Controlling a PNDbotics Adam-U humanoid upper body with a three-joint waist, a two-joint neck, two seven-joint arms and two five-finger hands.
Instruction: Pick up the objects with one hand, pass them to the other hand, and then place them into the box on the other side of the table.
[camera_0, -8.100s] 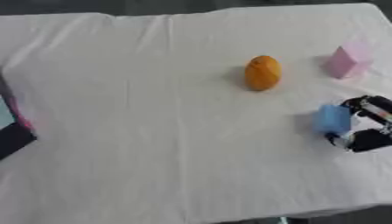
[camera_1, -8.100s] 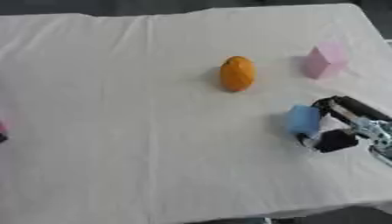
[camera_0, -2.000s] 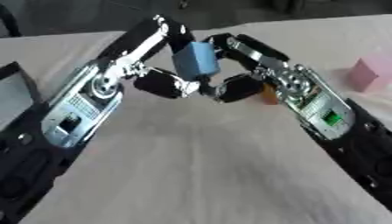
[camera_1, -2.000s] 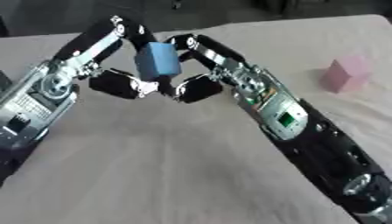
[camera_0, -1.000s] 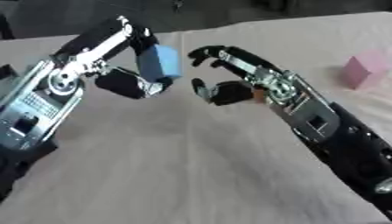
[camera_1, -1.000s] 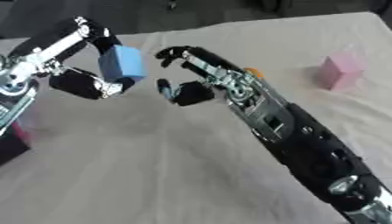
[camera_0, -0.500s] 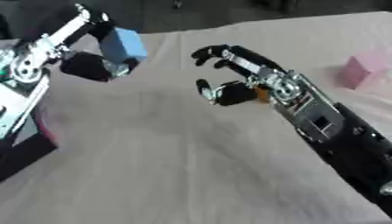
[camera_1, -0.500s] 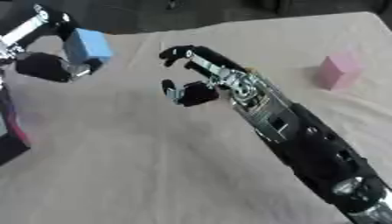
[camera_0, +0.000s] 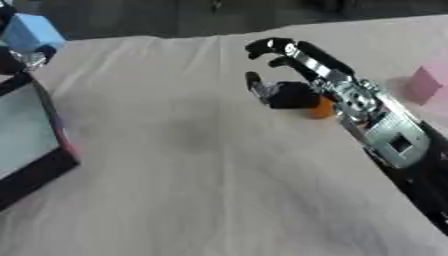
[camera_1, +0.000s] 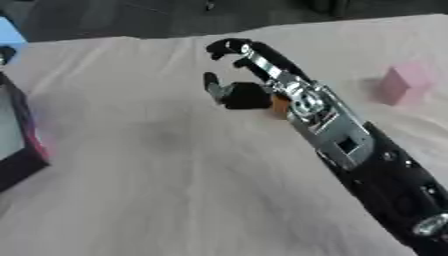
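Carrying the blue block (camera_0: 31, 33) clamped in the left hand (camera_0: 12, 59) above the box (camera_0: 31, 137) at far left for the drop, right hand (camera_0: 284, 75) hanging empty, fingers apart, mid-worktop (camera_0: 201, 190).

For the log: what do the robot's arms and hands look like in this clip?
The right hand has black fingers and a silver palm, on a silver-grey metal forearm with a small dark square marking, turning black toward the elbow. Of the left hand only some dark and silver parts show at the view's left edge.
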